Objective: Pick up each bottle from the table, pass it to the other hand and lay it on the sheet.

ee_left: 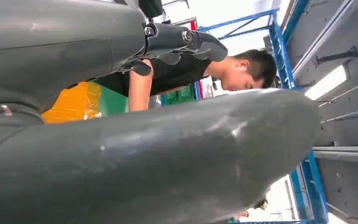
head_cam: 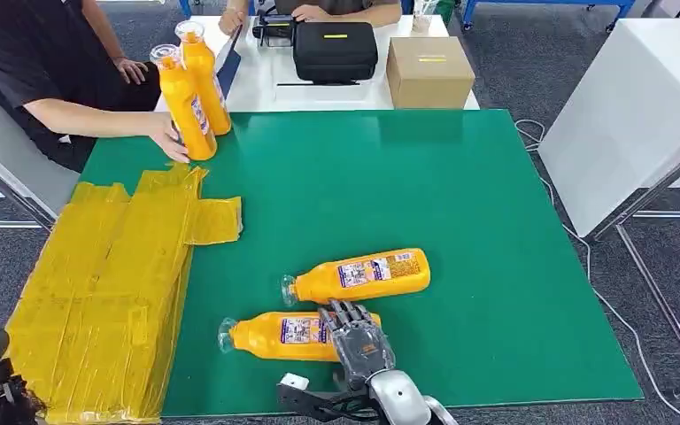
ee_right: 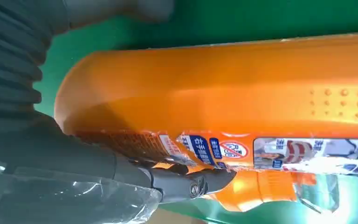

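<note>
Two orange bottles lie on their sides on the green mat [head_cam: 496, 266], caps toward the left. My right hand [head_cam: 359, 341] rests over the base end of the near bottle [head_cam: 274, 336]. In the right wrist view its fingers [ee_right: 191, 184] touch the far side of that bottle [ee_right: 214, 93], while the thumb [ee_right: 121, 9] stands slightly off the near side. The bottle still lies on the mat. The far bottle [head_cam: 363, 274] lies just beyond the fingers. The crumpled yellow sheet [head_cam: 97, 292] covers the mat's left side. My left hand [ee_left: 182, 42] hangs off the table with nothing in its fingers.
A person's hand [head_cam: 170, 142] touches one of two upright orange bottles [head_cam: 193, 88] at the mat's far left corner. Behind the mat a white table carries a black case [head_cam: 335, 49] and a cardboard box [head_cam: 428, 71]. Another white table [head_cam: 629, 106] stands to the right.
</note>
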Motion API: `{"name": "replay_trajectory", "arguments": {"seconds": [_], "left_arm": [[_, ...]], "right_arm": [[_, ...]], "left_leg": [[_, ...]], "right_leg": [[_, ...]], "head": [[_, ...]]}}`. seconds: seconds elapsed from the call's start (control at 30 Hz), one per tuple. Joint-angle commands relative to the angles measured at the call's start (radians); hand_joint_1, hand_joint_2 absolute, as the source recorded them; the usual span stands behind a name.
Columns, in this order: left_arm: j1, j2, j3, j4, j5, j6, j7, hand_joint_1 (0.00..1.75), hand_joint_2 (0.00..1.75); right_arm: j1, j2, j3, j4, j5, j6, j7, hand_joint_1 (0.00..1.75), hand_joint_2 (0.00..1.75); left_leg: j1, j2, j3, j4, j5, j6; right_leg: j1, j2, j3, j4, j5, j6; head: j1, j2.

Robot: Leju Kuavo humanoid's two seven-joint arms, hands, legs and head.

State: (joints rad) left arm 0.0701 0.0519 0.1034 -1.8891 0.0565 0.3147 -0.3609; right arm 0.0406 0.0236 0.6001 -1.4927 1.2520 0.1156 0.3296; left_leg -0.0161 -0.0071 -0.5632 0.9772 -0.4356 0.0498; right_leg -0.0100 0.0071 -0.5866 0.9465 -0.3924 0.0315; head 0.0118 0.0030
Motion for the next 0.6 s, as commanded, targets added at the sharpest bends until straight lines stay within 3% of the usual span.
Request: {"name": "replay_trajectory", "arguments": {"seconds": [0.03,0.5,0.53,0.57,0.6], "left_arm": [[0.0,-0.013,0.049,0.011,0.023,0.003,0.001,0.0,0.0],[-0.052,0.014,0.039,0.066,0.066,0.002,-0.022,0.0,0.0],[-0.06,0.019,0.036,0.076,0.073,0.002,-0.025,0.0,0.0],[-0.065,0.02,0.035,0.082,0.075,0.002,-0.026,0.0,0.0],[-0.075,0.029,0.027,0.097,0.085,0.006,-0.033,0.0,0.0]], "right_arm": [[0.012,-0.028,-0.001,0.093,-0.018,0.025,0.01,1.75,1.75],[-0.024,-0.056,0.008,0.15,-0.058,0.047,0.007,1.75,1.75],[-0.023,-0.06,0.009,0.155,-0.06,0.05,0.01,1.01,1.75],[-0.021,-0.061,0.009,0.158,-0.061,0.051,0.013,0.0,1.75],[-0.013,-0.063,0.005,0.159,-0.069,0.062,0.03,0.0,1.75]], "left_leg": [[0.002,-0.001,0.006,-0.001,-0.002,-0.004],[0.002,-0.001,0.01,-0.001,-0.001,-0.005],[0.001,-0.001,0.011,-0.002,-0.001,-0.004],[0.002,-0.001,0.012,-0.001,-0.001,-0.005],[0.001,-0.001,0.013,-0.002,-0.001,-0.004]], "right_leg": [[0.001,-0.002,0.007,-0.002,-0.002,-0.001],[0.002,-0.003,0.011,-0.003,-0.001,-0.002],[0.001,-0.002,0.011,-0.003,-0.001,-0.002],[0.002,-0.003,0.012,-0.003,-0.002,-0.003],[0.001,-0.003,0.012,-0.003,-0.001,-0.002]], "head": [[0.0,0.0],[0.0,0.0],[0.0,0.0],[0.0,0.0],[0.0,0.0]]}}
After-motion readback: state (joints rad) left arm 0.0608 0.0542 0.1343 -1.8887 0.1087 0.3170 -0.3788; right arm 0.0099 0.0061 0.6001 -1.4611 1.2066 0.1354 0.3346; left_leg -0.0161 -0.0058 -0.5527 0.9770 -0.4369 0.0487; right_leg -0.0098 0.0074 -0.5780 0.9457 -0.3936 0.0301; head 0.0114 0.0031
